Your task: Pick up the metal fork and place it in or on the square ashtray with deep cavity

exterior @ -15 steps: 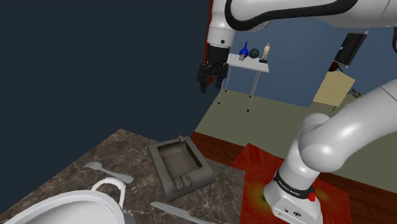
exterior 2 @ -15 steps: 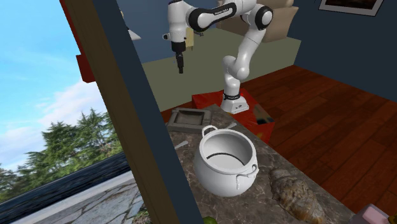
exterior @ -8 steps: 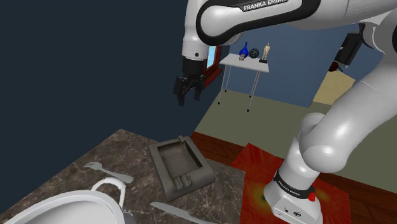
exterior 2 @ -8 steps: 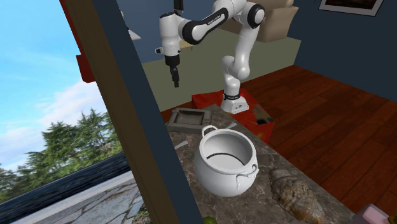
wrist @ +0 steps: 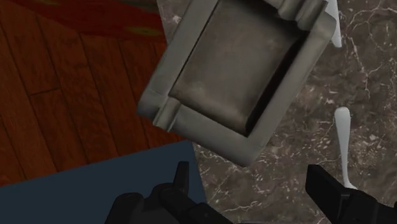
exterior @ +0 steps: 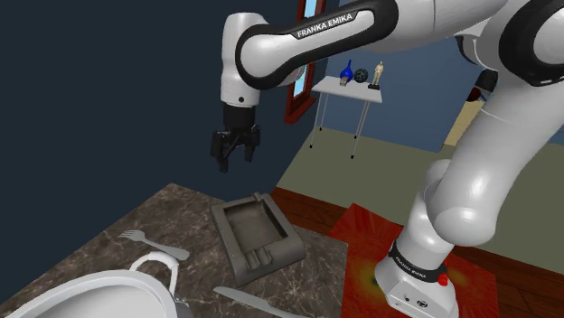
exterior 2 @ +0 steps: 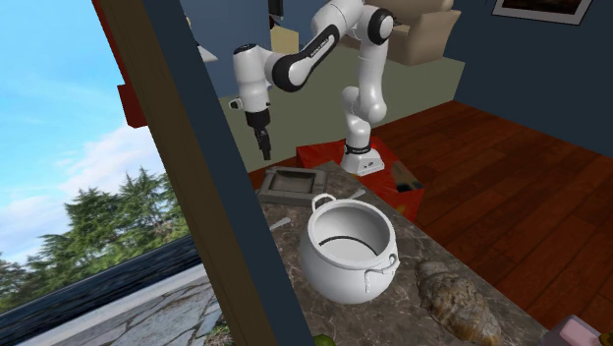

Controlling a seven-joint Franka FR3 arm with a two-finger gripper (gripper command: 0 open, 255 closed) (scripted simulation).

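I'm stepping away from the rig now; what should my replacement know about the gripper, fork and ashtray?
Gripper: open, empty, up in the air over the ashtray end of the counter.
Fork: flat on the counter, to the shoulder view's left of the ashtray, not touching it.
Done: nothing yet; ashtray empty.
Left: go down to the fork, grasp it, lift it, set it in the ashtray.

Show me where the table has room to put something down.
Bare marble lies between the fork and the ashtray, and at the far corner of the table beyond them. The ashtray's hollow is empty too. It is crowded where the pot, fork and knife sit close together.
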